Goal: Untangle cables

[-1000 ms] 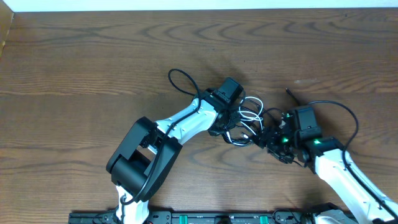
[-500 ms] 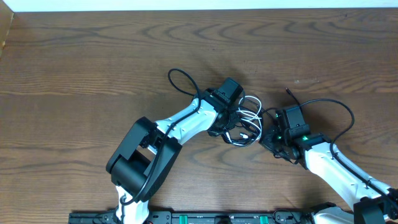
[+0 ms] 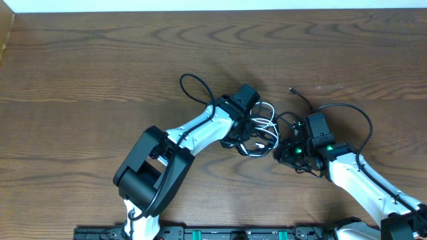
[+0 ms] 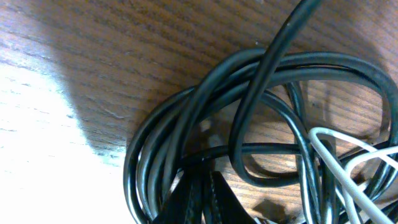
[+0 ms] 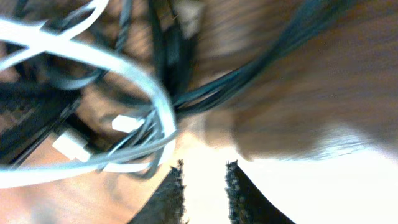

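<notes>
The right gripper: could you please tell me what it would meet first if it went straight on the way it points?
Most likely the white cable, where its loop crosses the black cables just ahead of the right gripper; the wrist view is blurred, so depth is uncertain.

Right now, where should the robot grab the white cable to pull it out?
I'd grip the white cable at its open loop sticking out rightward, coming from the right; there it still crosses the black cables.

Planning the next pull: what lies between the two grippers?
Overhead view: the tangled cables, white loops among black, lie between the left gripper and the right gripper.
</notes>
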`<state>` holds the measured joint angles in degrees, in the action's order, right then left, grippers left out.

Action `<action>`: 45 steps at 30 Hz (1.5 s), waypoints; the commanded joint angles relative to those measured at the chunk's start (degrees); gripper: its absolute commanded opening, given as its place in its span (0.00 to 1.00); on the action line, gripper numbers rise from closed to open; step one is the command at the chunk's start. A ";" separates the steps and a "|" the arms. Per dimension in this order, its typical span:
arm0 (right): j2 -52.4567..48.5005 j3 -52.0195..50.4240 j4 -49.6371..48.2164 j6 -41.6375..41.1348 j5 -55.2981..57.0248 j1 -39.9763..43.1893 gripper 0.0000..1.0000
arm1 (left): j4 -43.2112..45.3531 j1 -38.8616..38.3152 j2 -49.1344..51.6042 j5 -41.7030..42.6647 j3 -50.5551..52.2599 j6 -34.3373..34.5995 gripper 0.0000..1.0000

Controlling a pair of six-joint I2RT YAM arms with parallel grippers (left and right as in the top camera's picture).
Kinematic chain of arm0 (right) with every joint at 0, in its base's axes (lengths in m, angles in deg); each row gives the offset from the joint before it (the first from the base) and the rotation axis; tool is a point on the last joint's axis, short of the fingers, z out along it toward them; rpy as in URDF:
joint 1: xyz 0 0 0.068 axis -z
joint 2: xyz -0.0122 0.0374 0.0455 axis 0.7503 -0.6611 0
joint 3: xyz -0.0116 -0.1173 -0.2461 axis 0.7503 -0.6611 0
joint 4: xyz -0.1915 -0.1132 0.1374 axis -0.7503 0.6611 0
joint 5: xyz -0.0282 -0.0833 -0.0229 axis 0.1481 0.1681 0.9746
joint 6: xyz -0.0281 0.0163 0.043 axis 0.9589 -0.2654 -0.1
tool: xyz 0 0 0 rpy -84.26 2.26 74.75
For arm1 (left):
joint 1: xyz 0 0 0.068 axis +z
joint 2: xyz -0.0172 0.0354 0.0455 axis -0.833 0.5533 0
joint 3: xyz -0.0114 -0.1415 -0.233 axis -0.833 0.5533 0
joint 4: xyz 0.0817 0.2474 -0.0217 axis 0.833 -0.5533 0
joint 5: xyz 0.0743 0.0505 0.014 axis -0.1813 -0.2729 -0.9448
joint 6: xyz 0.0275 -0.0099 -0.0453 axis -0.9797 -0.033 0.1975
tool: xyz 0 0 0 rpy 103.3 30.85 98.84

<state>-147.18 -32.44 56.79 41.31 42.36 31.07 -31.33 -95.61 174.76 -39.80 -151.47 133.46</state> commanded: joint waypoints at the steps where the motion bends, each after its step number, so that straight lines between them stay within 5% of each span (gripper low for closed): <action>1: 0.92 -0.22 -1.16 2.58 -4.46 -0.57 0.41 | -0.96 0.28 1.20 -2.25 0.81 -0.72 0.08; 3: 0.90 -0.24 -2.54 -0.48 0.42 -0.55 0.47 | -0.98 0.28 1.20 -2.25 0.81 -0.72 0.08; 7: 0.46 -0.24 -4.52 -5.77 7.32 -0.55 0.20 | -1.20 0.28 1.20 -2.23 0.81 -0.72 0.08; 23: -3.39 -0.24 -13.31 -7.58 6.05 -0.57 0.27 | -1.66 0.24 1.20 -2.21 0.87 -0.74 0.08; 32: -9.46 -0.24 -17.35 -7.54 7.48 -0.68 0.21 | -1.70 0.24 1.20 -2.03 0.87 -0.74 0.08; 38: -12.79 -0.24 -20.50 -7.82 7.56 -0.87 0.01 | -2.10 0.24 1.20 -2.03 0.96 -0.74 0.08; 45: -10.49 -0.13 -16.44 -2.86 9.75 1.68 0.01 | -2.10 0.24 1.20 -2.08 1.03 -0.81 0.08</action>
<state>-157.26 -31.02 37.05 35.19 47.05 31.23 -32.32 -95.61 174.70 -39.78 -151.47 133.46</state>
